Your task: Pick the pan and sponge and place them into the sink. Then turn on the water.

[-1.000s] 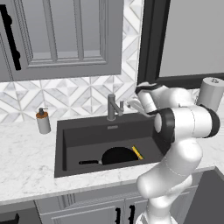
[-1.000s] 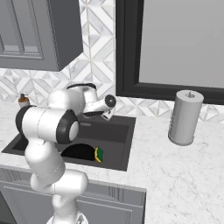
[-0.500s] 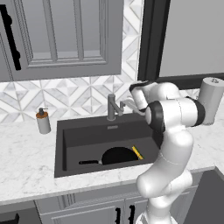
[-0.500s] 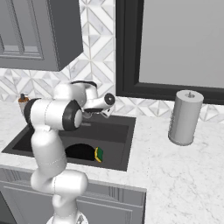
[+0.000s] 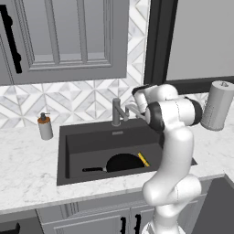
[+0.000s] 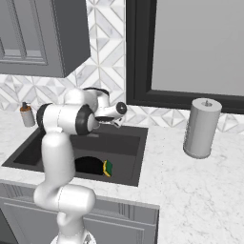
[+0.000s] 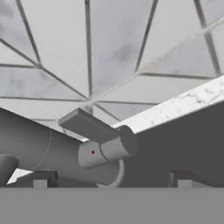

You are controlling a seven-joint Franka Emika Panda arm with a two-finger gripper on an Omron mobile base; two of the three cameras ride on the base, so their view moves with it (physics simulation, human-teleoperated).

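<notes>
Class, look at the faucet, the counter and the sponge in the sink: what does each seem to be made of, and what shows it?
Faucet: likely brushed metal, plain matte grey.
Counter: marble-like stone, white with grey veining.
Sponge: probably foam with a scrub face, green over a yellow layer; texture is too small to tell.

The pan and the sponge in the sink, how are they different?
The pan is round and black; the sponge is a small block, green with a yellow layer. The pan is much wider than the sponge. The pan lies flat on the bottom with its thin handle pointing out sideways, while the sponge stands on edge beside the pan's rim. What they share: both are already down inside the dark sink.
</notes>
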